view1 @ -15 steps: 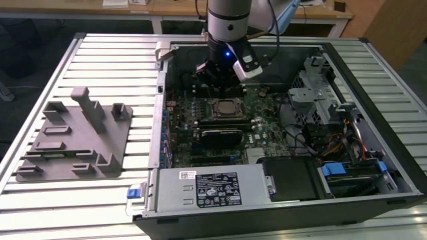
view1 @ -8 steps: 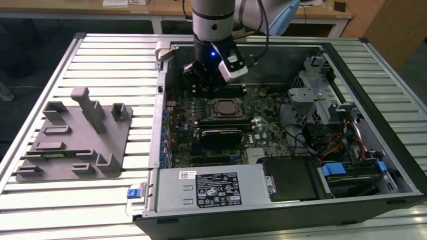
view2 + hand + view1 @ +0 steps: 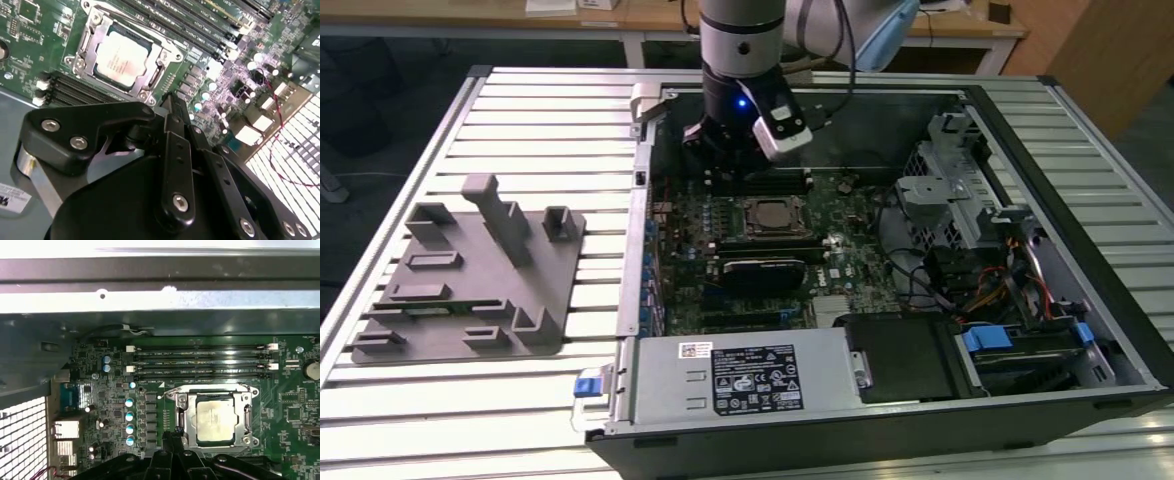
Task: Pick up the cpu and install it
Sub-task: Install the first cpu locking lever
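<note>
Cpu (image 3: 215, 418) already sat in motherboard socket (image 3: 150, 42), inside metal frame; install looked largely done. Gripper (image 3: 172, 102) hovered just beside socket, at its 6 o'clock in first wrist view, fingers pressed together, holding nothing.

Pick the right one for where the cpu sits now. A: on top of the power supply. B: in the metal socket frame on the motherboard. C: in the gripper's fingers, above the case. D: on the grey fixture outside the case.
B: both wrist views show the cpu lying flat inside the socket frame on the motherboard, beside the memory slots, with the gripper near its edge and carrying nothing.
</note>
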Controlling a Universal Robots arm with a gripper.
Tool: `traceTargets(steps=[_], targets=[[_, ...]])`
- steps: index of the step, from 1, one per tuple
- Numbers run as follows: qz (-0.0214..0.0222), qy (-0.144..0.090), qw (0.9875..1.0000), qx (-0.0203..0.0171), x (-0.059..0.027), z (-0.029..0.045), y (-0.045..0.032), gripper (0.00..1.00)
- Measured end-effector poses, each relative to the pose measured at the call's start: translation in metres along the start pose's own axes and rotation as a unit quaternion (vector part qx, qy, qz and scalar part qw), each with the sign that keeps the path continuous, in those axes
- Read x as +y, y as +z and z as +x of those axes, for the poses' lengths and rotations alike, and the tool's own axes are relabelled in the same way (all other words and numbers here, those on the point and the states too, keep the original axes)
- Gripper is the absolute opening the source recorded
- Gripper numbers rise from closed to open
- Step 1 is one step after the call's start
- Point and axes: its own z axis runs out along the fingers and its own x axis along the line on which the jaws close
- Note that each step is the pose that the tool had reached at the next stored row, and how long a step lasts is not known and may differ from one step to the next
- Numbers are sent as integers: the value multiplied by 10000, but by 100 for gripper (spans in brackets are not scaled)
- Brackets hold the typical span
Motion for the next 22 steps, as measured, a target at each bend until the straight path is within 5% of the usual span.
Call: traceTargets(steps=[7, 12, 14, 16, 22], targets=[[-4, 0, 10000, -3, 0, 13, -59, 11], [-19, 0, 10000, -13, -2, 124, -62, 11], [-60, 1, 10000, -13, -3, 148, -62, 11], [-180, 3, 9998, -11, -3, 155, -62, 11], [-694, 15, 9976, 0, -3, 168, -62, 11]])
